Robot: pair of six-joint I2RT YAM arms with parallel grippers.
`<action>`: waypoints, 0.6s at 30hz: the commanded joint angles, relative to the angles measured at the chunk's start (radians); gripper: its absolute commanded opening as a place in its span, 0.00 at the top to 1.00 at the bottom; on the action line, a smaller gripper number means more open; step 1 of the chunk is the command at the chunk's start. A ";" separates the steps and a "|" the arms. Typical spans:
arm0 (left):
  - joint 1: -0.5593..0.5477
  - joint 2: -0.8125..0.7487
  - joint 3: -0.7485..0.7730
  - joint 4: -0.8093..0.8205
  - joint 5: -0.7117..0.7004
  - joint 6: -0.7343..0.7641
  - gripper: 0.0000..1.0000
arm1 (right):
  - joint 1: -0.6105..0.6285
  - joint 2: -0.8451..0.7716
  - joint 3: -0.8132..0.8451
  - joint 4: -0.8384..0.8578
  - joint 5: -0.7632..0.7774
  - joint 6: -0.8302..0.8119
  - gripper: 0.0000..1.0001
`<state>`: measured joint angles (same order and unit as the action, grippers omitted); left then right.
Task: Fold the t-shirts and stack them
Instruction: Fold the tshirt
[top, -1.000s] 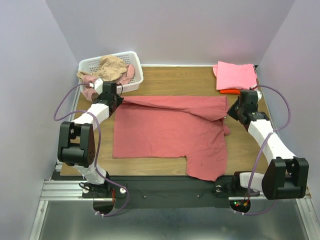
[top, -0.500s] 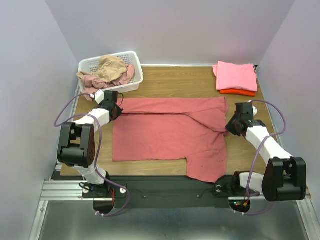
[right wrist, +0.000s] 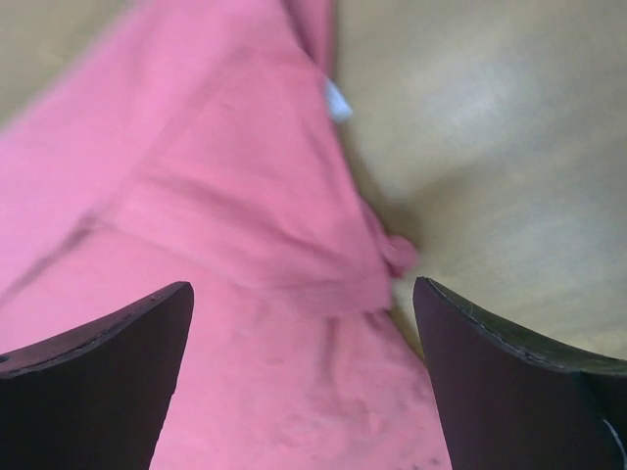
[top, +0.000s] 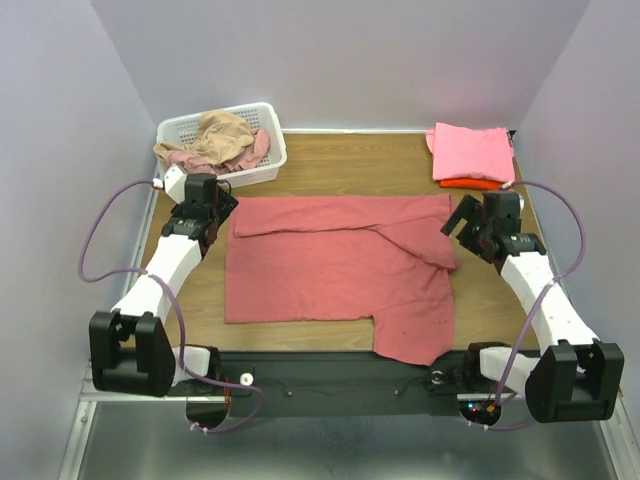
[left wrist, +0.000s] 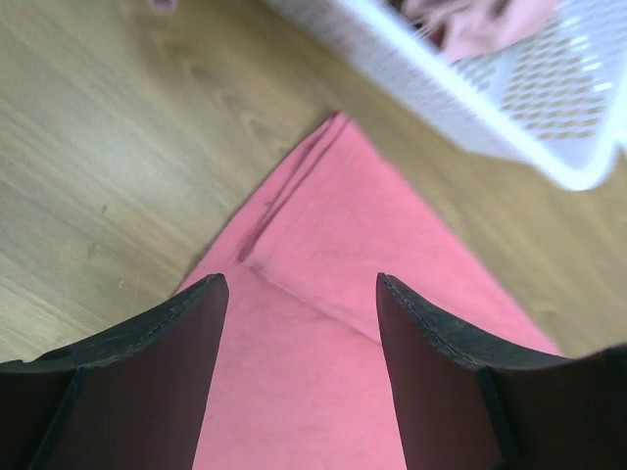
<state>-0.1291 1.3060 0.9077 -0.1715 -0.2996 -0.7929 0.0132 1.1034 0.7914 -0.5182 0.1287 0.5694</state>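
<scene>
A dusty red t-shirt (top: 330,270) lies spread on the wooden table, its far side folded in, in a band from hem to collar. My left gripper (top: 222,208) hovers open over the fold's left corner; in the left wrist view the gripper (left wrist: 300,284) has only flat red cloth (left wrist: 323,255) between its fingers. My right gripper (top: 460,222) is open over the fold's right end; the right wrist view shows the gripper (right wrist: 302,289) above rumpled cloth (right wrist: 216,196), gripping nothing. A bright pink t-shirt (top: 472,150) lies folded on an orange-red one (top: 475,184) at the back right.
A white lattice basket (top: 262,112) at the back left holds a tan shirt (top: 222,132) and a pale rose one (top: 180,160) spilling over its rim. The basket's wall (left wrist: 509,108) shows close above the left gripper. Purple walls close in three sides of the table.
Both grippers have opened and let go of the red shirt's folded far side, which now lies flat. Both arms have pulled back outward from the cloth.
</scene>
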 commanded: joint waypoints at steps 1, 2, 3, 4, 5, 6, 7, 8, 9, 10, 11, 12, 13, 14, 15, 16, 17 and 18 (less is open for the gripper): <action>-0.016 -0.056 -0.009 0.018 0.019 0.040 0.26 | -0.004 0.021 0.118 0.021 -0.101 -0.029 0.00; -0.020 -0.048 -0.012 0.053 0.055 0.044 0.26 | -0.004 0.064 0.140 0.047 -0.121 -0.029 0.00; -0.024 -0.037 -0.013 0.070 0.074 0.047 0.26 | -0.004 0.064 0.140 0.047 -0.139 -0.029 0.00; -0.038 -0.022 -0.012 0.087 0.089 0.053 0.25 | -0.004 0.116 0.147 0.090 -0.197 -0.025 0.00; -0.041 0.017 -0.009 0.102 0.109 0.057 0.25 | -0.004 0.142 0.149 0.119 -0.231 -0.023 0.00; -0.047 0.042 -0.004 0.131 0.146 0.060 0.25 | -0.004 0.203 0.149 0.182 -0.269 -0.023 0.00; -0.050 0.070 0.006 0.147 0.163 0.064 0.25 | -0.002 0.234 0.154 0.211 -0.305 -0.026 0.00; -0.056 0.129 0.013 0.161 0.178 0.069 0.25 | 0.004 0.266 0.160 0.234 -0.336 -0.029 0.00; -0.058 0.157 0.020 0.179 0.209 0.083 0.26 | 0.017 0.309 0.172 0.250 -0.333 -0.035 0.00; -0.061 0.185 0.029 0.205 0.224 0.092 0.26 | 0.028 0.384 0.205 0.256 -0.307 -0.055 0.00; -0.064 0.234 0.031 0.223 0.235 0.096 0.26 | 0.034 0.426 0.221 0.260 -0.287 -0.062 0.00; -0.064 0.254 0.033 0.243 0.238 0.092 0.26 | 0.044 0.458 0.235 0.270 -0.264 -0.062 0.00; -0.064 0.275 0.043 0.247 0.232 0.093 0.26 | 0.042 0.523 0.249 0.274 -0.247 -0.060 0.00; -0.064 0.307 0.048 0.248 0.228 0.093 0.26 | 0.042 0.550 0.279 0.279 -0.221 -0.060 0.00; -0.064 0.318 0.051 0.245 0.214 0.092 0.26 | 0.042 0.575 0.293 0.280 -0.213 -0.062 0.00; -0.063 0.331 0.054 0.245 0.206 0.092 0.26 | 0.044 0.594 0.304 0.280 -0.212 -0.063 0.00; -0.063 0.352 0.057 0.242 0.191 0.092 0.26 | 0.044 0.622 0.318 0.280 -0.201 -0.065 0.00; -0.061 0.361 0.059 0.236 0.185 0.092 0.26 | 0.044 0.633 0.319 0.279 -0.192 -0.063 0.00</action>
<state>-0.1944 1.6669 0.9115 0.0189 -0.0937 -0.7208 0.0525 1.7252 1.0523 -0.3027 -0.1062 0.5266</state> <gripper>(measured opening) 0.742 0.997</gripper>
